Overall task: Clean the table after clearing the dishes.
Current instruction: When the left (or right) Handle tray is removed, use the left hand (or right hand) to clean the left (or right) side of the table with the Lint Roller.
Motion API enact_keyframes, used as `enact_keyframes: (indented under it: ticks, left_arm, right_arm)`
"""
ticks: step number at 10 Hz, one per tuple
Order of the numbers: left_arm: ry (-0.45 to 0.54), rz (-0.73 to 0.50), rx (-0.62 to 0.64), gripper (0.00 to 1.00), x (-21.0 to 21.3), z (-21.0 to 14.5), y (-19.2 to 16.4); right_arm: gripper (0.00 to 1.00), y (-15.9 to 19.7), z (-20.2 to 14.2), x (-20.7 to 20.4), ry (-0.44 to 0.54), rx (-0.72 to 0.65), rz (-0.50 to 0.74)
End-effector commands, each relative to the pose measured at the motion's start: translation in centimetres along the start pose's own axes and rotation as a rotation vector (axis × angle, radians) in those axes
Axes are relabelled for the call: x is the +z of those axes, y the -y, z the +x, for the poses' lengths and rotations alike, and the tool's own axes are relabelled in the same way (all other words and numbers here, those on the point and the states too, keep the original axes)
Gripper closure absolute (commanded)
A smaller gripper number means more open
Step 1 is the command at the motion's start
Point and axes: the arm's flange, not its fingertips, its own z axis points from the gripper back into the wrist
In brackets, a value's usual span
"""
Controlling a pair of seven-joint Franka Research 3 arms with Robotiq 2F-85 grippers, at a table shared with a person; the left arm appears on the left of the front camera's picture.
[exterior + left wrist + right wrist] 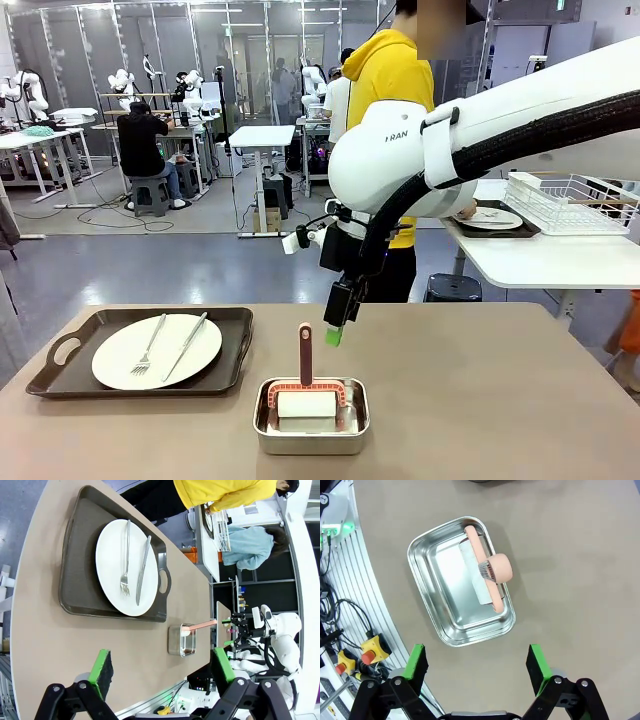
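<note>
From the front, the right hand (338,325) hangs wide and empty, just at 3 o'clock of the brush (305,352) standing in the pan (311,441). The plate (115,360) and tray (70,385) lie at the left of the table (480,400).

Left wrist: the left hand (161,664) is wide and empty — the tray is at 11 o'clock.

Right wrist: the brush is at 12 o'clock — its bar runs away from the hand.

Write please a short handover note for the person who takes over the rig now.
Left gripper: open, empty, above the table.
Right gripper: open, empty, hovers near the steel pan, which holds a pink-handled cleaning tool.
Done: far tray with far plate stands on the white side table.
Left: near tray with near plate, fork and knife is on the table; clear it, then clean.
</note>
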Motion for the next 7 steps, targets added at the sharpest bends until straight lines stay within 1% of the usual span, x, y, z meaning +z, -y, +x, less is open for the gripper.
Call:
enact_keyframes:
  ticks: [1,3,4,6,7]
  left_arm:
    - [-0.001,-0.013,-0.004,0.00,0.3,-0.1,0.2]
    - [-0.001,-0.013,-0.004,0.00,0.3,-0.1,0.2]
    - [-0.001,-0.013,-0.004,0.00,0.3,-0.1,0.2]
    - [-0.001,-0.013,-0.004,0.00,0.3,-0.1,0.2]
    - [-0.001,-0.013,-0.004,0.00,0.3,-0.1,0.2]
  right_arm:
    - [0.00,-0.3,0.0,0.0,0.002,-0.016,0.007]
    - [0.00,0.0,0.0,0.0,0.000,0.000,0.000]
    - [0.00,-0.1,1.2,-0.5,-0.040,0.066,-0.044]
    - [0.00,0.1,3.2,-0.5,-0.084,0.140,-0.047]
    - [0.00,0.3,4.7,-0.3,-0.136,0.189,-0.058]
